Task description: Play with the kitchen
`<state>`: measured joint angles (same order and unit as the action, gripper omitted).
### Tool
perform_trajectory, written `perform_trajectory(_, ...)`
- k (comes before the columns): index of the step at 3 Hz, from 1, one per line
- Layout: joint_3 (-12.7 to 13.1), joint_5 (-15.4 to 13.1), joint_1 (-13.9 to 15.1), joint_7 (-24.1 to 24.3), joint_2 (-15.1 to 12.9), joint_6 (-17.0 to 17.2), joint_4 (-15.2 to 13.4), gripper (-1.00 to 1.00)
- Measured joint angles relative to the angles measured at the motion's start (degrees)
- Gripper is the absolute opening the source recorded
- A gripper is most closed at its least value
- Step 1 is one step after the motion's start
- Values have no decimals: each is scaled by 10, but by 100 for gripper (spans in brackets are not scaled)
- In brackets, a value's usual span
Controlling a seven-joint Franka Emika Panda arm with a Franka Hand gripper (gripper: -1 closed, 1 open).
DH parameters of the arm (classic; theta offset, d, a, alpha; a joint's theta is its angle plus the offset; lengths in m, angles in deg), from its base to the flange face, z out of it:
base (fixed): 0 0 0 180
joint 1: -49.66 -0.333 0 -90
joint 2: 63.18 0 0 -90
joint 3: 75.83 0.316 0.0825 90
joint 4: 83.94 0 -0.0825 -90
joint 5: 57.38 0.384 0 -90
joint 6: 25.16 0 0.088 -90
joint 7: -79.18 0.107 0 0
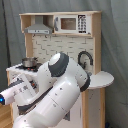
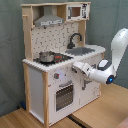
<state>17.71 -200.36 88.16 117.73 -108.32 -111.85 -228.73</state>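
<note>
Gripper (image 2: pixel 76 67): we see it in the second exterior view pressed up to the front of the kitchen (image 2: pixel 50 75), just under the counter edge and beside the knobs (image 2: pixel 60 76), but we cannot tell whether its fingers are parted or closed, or whether they hold anything. Our arm (image 2: pixel 115 52) comes in from the second exterior view's right, bends at a blue-lit joint and reaches level toward the panel above the oven door (image 2: pixel 64 96). In the first exterior view the arm (image 1: pixel 57 95) fills the foreground and hides the gripper and most of the kitchen's lower front. We find the kitchen standing upright on a wooden floor (image 2: pixel 100 112) against a grey curtain (image 2: pixel 10 50). On its counter a steel pot (image 2: pixel 46 56) sits on the stove, with the black faucet (image 2: pixel 75 39) and grey sink (image 2: pixel 84 50) beside it. Up top, the hood (image 2: pixel 49 20) hangs over the stove and the microwave (image 2: pixel 75 11) sits next to it.
</note>
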Motion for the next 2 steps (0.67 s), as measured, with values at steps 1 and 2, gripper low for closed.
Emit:
perform_trajectory(1,0,0,0,59,0,0,0,-100)
perform_trajectory(2,1,0,0,123,-1,0,1,-100)
